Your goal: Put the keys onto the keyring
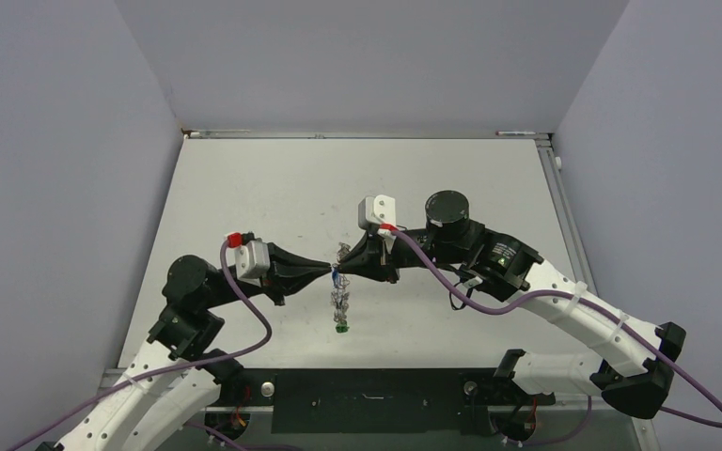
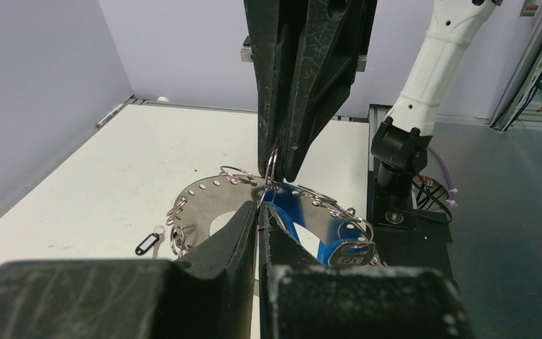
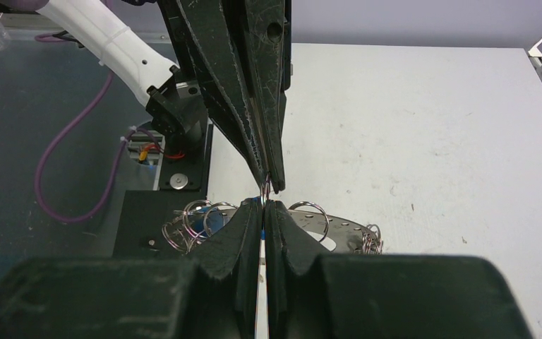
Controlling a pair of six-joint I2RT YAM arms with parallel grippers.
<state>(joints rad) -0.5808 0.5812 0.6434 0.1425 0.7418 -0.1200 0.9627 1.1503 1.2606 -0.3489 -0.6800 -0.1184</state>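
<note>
At frame centre we see the left tool pinched fully closed on a thin wire ring, tip to tip with the right tool clamped on a small wire loop, likely to thread it onto the flat perforated grey metal keyring just beneath.

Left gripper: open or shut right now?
Shut. The left gripper shows fingers pressed together, no gap, tips meeting the right gripper by the keyring. What they pinch is a thin wire ring.
</note>
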